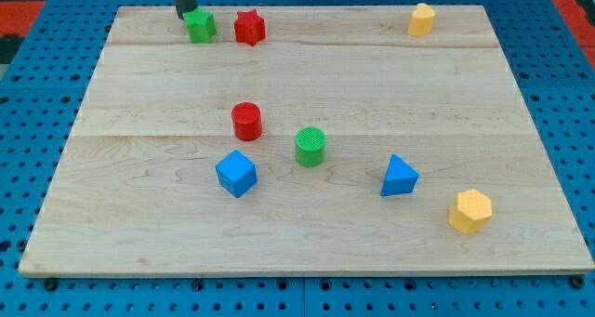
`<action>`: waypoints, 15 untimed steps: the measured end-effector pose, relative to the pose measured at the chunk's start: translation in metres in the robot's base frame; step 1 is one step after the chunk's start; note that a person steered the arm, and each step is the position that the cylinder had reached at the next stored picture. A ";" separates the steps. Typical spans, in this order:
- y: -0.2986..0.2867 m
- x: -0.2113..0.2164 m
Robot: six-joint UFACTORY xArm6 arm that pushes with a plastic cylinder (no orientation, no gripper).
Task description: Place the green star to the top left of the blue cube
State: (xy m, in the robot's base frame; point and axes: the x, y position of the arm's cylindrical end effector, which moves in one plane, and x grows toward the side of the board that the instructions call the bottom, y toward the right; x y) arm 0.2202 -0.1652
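The green star [200, 25] lies near the top left of the wooden board [307, 75], next to a red star [249, 27] on its right. The blue cube [236, 173] sits lower, left of the board's middle. My tip [185, 15] is at the green star's upper left edge, touching it or nearly so. The rod comes down from the view's top.
A red cylinder [246, 121] stands just above the blue cube. A green cylinder [310, 146] is to its right. A blue triangular block [399, 176] and a yellow hexagonal block [470, 210] lie at lower right. Another yellow block [421, 19] is at top right.
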 end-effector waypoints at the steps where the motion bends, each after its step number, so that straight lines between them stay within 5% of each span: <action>1: 0.008 0.026; 4: 0.036 0.014; 6: 0.022 0.088; 8: 0.036 0.098; 11: 0.014 0.192; 13: 0.035 0.168; 15: 0.007 0.233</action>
State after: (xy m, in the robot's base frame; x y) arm 0.4535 -0.1584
